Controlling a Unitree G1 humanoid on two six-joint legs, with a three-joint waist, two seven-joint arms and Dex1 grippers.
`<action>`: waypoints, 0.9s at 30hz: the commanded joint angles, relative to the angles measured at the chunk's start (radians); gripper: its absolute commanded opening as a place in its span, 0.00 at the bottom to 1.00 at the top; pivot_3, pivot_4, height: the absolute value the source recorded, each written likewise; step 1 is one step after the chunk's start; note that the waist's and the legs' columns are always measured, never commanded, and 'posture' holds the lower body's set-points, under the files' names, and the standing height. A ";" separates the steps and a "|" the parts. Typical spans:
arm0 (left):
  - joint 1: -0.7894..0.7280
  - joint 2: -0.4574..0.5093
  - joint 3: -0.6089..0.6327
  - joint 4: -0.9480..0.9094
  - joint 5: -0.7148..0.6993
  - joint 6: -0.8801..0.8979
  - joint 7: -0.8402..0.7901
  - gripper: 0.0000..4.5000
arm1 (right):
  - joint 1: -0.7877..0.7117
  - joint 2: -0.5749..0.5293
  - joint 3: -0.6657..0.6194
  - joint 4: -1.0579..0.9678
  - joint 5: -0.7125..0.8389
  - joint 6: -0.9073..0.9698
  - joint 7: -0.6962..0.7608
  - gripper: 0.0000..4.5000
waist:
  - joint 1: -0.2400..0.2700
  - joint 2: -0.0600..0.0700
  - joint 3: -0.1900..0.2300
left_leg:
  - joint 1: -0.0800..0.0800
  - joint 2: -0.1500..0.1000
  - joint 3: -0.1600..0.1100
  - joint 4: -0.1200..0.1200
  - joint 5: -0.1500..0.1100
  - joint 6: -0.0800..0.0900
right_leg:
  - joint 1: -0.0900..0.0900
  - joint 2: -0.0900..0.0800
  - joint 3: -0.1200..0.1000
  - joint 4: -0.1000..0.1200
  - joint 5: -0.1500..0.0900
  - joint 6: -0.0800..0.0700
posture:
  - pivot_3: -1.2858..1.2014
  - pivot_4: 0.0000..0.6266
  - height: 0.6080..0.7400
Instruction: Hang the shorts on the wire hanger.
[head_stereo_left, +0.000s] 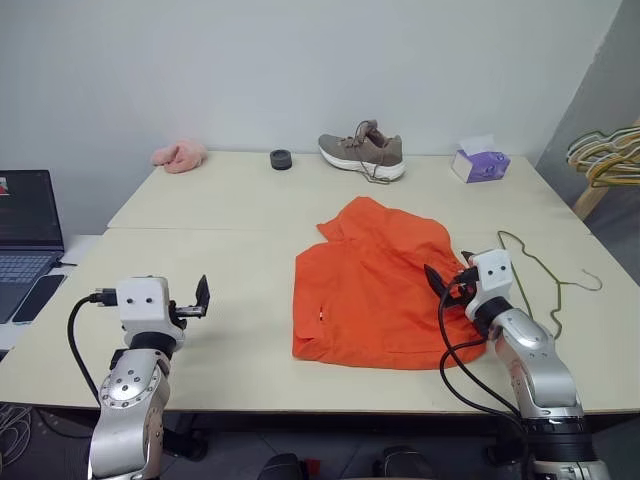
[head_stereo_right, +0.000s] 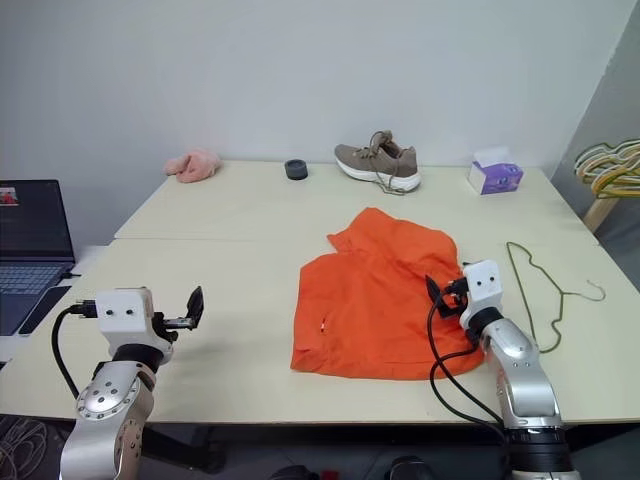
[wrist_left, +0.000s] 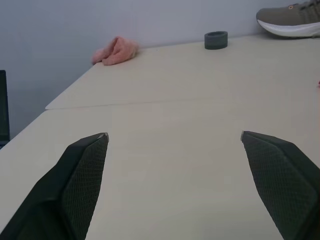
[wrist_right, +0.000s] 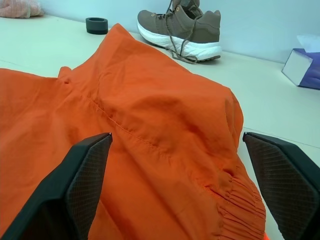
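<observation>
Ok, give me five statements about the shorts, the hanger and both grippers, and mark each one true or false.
1. The shorts lie flat on the table. True.
2. The wire hanger is already threaded through the shorts. False: it lies on the table beside them, on the robot's right.
3. The right gripper is shut on the shorts. False: it is open, over the shorts' right edge, holding nothing.
4. The left gripper is open and empty, over bare table. True.
5. The shoe sits on top of the shorts. False: it stands apart, near the table's far edge.
</observation>
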 joint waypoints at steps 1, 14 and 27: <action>-0.004 0.014 0.004 -0.053 0.006 -0.025 -0.010 1.00 | -0.016 -0.008 -0.017 -0.037 0.014 -0.006 0.001 0.99 | 0.000 0.000 0.000 | 0.000 0.000 0.000 0.000 0.000 0.000 | 0.000 0.000 0.000 0.000 0.000 0.000 | 0.50 0.00 1.00; -0.020 0.010 -0.011 -0.046 0.027 -0.022 -0.008 1.00 | -0.004 -0.012 -0.014 -0.055 0.018 -0.015 0.031 0.99 | -0.001 0.000 0.000 | 0.000 0.000 0.000 0.000 0.000 0.000 | 0.000 0.000 0.000 0.000 0.000 0.000 | 0.50 0.00 1.00; 0.000 0.046 -0.047 -0.053 -0.018 -0.062 -0.148 1.00 | 0.018 -0.023 0.022 -0.068 0.004 -0.061 0.076 0.99 | -0.003 0.000 0.000 | 0.000 0.000 0.000 0.000 0.000 0.000 | 0.000 0.000 0.000 0.000 0.000 0.000 | 0.49 0.00 1.00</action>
